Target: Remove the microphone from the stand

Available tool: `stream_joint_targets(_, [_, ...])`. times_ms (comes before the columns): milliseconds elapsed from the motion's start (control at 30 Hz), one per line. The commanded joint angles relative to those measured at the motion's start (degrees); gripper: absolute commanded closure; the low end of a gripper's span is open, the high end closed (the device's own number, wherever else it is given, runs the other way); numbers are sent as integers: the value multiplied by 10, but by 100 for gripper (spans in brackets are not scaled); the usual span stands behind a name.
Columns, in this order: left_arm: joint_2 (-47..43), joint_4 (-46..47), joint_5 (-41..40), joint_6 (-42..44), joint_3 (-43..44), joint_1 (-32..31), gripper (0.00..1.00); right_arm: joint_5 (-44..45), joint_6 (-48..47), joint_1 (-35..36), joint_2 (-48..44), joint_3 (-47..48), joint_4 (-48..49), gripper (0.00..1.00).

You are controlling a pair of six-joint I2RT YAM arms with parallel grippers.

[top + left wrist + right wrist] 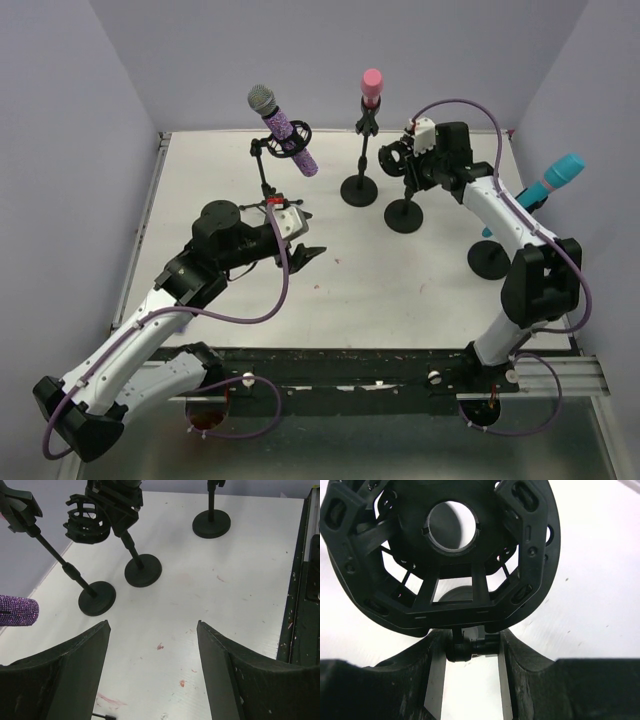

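A purple glitter microphone [285,130] with a grey head sits tilted in the shock mount of the back-left stand [268,180]; its tail end shows in the left wrist view [17,611]. My left gripper [308,252] is open and empty just in front of that stand, high over the table [152,630]. My right gripper [408,165] is shut on the joint knob [470,649] under an empty black shock mount [440,555] on the middle stand [404,215].
A pink microphone [371,87] stands upright in a stand with a round base [359,189] at the back. A teal microphone [556,178] sits on a stand [489,260] at the right. Purple walls enclose the table [380,300].
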Motion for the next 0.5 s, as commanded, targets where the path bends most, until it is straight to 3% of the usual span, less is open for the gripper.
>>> stream_joint_targets(0, [-18, -23, 21, 2, 0, 11, 22, 29, 12, -32, 70, 62, 15, 99])
stream_joint_targets(100, [-19, -29, 21, 1, 0, 17, 22, 29, 25, -45, 101, 98, 17, 99])
stream_joint_targets(167, [-18, -27, 26, 0, 0, 19, 22, 23, 28, -50, 115, 113, 15, 91])
stream_joint_targets(233, [-15, -21, 33, -6, 0, 21, 22, 13, 31, -53, 124, 127, 1, 75])
stream_joint_targets(267, [-13, -20, 39, -7, 0, 21, 22, 17, 38, -53, 123, 128, -3, 60])
stream_joint_targets(333, [-10, -21, 54, -10, 2, 21, 22, 21, 56, -55, 113, 134, -7, 40])
stream_joint_targets(467, [-5, -19, 80, -8, 1, 21, 22, -66, 72, -57, 77, 187, -70, 20])
